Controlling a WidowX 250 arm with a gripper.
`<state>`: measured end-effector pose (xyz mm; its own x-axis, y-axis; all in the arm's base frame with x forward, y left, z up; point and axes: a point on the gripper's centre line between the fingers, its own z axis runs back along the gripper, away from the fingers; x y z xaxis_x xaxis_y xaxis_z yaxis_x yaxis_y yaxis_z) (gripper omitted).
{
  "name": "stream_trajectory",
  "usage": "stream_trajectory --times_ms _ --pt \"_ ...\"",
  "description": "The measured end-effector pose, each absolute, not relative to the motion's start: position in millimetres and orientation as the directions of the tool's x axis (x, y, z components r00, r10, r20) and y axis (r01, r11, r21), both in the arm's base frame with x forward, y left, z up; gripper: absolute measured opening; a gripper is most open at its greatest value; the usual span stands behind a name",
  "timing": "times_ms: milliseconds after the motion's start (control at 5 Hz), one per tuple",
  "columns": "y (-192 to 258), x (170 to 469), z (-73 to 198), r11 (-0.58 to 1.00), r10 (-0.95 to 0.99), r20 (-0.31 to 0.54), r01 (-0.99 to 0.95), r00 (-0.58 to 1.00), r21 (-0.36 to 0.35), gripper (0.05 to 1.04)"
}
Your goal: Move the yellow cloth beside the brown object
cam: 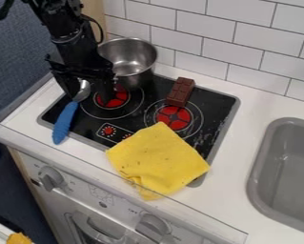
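Approach seems in hand: the black two-finger gripper (90,97), fingers wide, should next pinch the yellow fabric cloth (158,159) and draw it beside the brown ridged block (180,92).

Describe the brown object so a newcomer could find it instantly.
On the black stovetop, look right of the metal pot. By the red burner lies the brown object: a bar marked into blocks, unlike the round pot and spread-out yellow cloth.
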<state>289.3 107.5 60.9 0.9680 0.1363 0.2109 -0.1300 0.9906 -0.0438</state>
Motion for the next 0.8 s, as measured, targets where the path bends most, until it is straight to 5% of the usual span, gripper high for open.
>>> stream_trajectory --times_ms 200,800 --pt "104 285 51 0.99 0.135 0.182 -0.127 0.974 -0.052 1.0" --pt "-6 274 41 0.98 -0.189 0.177 0.196 0.966 -0.02 0.999"
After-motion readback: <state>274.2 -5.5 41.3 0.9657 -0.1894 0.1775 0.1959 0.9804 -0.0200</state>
